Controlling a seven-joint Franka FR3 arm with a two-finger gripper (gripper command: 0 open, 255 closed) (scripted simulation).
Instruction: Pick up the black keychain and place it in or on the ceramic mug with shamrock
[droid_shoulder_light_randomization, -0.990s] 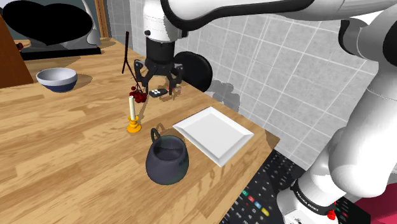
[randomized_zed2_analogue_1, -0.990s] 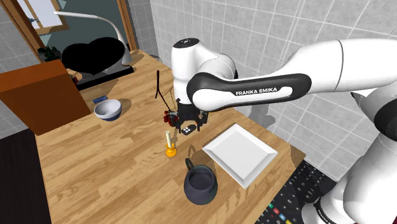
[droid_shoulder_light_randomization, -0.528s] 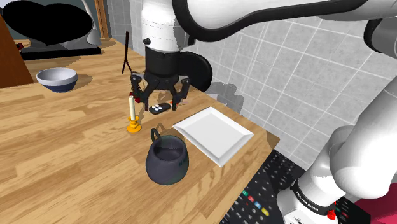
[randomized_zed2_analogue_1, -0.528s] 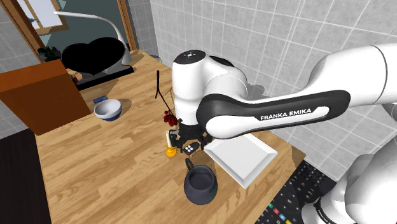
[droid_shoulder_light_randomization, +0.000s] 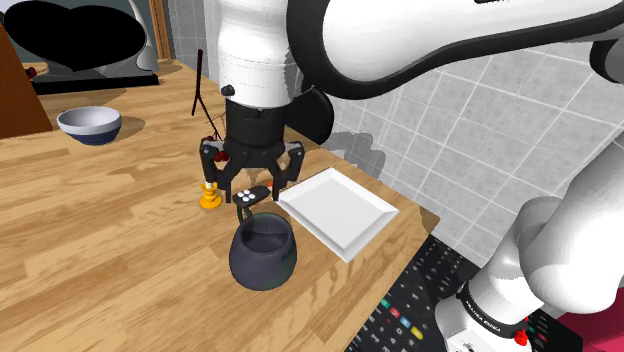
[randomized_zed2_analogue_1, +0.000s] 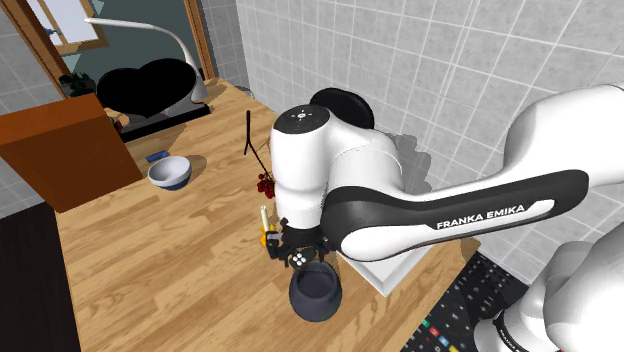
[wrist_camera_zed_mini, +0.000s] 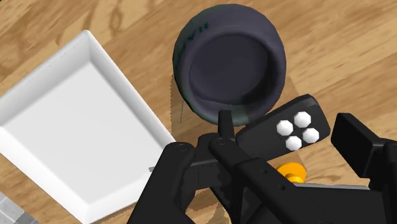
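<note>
Black keychain (wrist_camera_zed_mini: 289, 130) with white buttons is clamped tight in your jaws, off the wooden desk (droid_shoulder_light_randomization: 100, 220), just over the dark mug (droid_shoulder_light_randomization: 263, 252) rim. White plate (droid_shoulder_light_randomization: 338, 210) is just right of the mug in the shoulder view, and the orange candle holder (droid_shoulder_light_randomization: 209, 199) is just beyond the mug, to its left.

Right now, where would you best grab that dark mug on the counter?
Probably the mug by its rim wall, from straight above: it stands upright, mouth open, so one finger fits inside and one outside. Choose the side away from its handle.
</note>
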